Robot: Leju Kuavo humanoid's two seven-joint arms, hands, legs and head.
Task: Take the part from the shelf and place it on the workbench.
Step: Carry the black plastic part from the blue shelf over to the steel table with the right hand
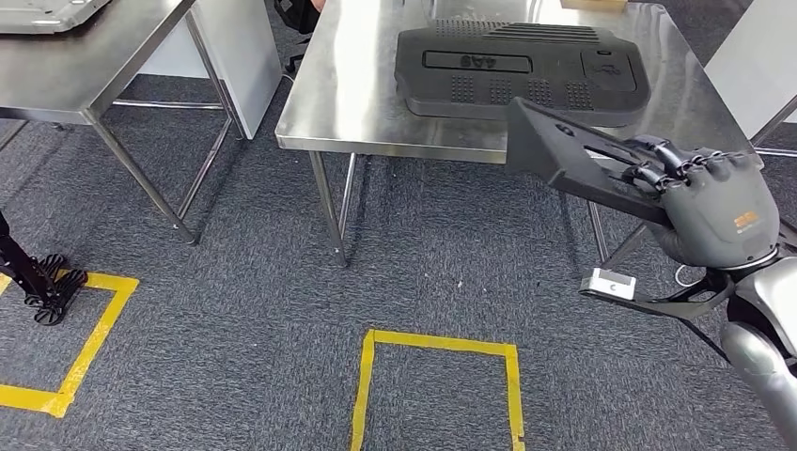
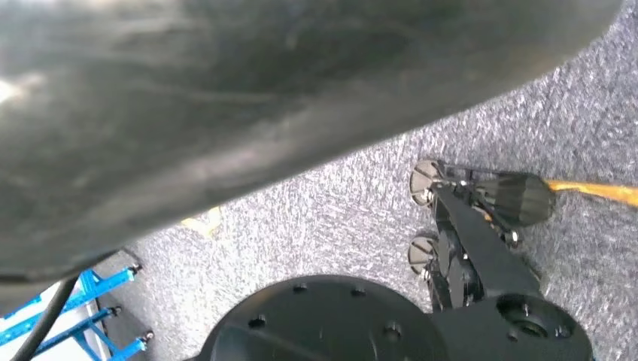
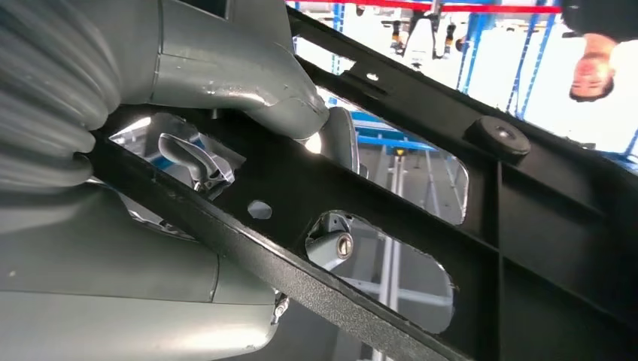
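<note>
A steel side table stands at far left; the workbench at centre carries one black moulded panel lying flat. To its right, the right hand grasps the part, fingers curled over its edge, holding it tilted in the air just off the workbench's near right corner. Left hand's state: cannot tell.

A big black panel covers the middle of the workbench. Bare metal shows on its left side. Open floor lies between the workbench and another table.
</note>
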